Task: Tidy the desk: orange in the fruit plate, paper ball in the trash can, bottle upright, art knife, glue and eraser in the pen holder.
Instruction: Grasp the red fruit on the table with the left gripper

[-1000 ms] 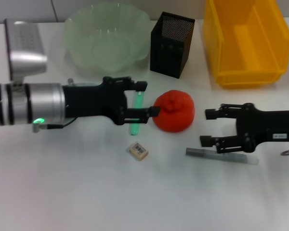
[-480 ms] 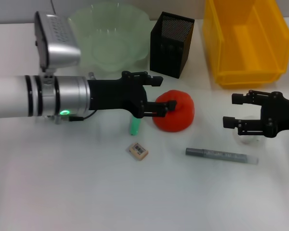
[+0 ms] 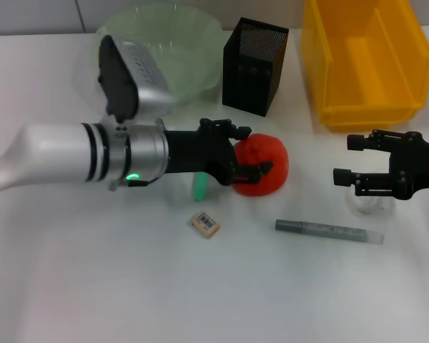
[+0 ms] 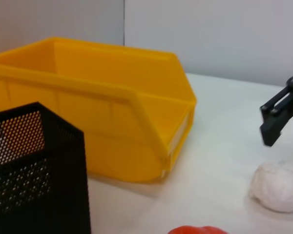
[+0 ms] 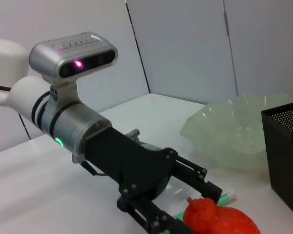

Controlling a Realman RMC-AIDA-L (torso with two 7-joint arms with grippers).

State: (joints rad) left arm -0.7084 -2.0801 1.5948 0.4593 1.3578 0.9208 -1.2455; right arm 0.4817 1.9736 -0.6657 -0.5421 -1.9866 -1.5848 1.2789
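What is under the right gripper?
A white paper ball lies on the table just below the open right gripper, partly hidden by its fingers. Nothing is held.

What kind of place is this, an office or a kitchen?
Probably a mock-up office desk in a robot lab: a white table with a pen holder, an eraser and a trash can, plain grey walls behind.

Setting: robot test bench in a lab or office-type room. Evidence: plain white table (image 3: 93, 286) backed by bare grey panel walls (image 5: 185, 48) with dark vertical seams. Staged props only. Behind the left pincer (image 3: 247, 152) stand a pale-green fruit plate (image 3: 193, 43) and a black mesh pen holder (image 3: 254, 68); behind the right pincer (image 3: 354, 158) a yellow trash can (image 3: 365, 64). Camera module (image 5: 73, 53) mounted on the left wrist.
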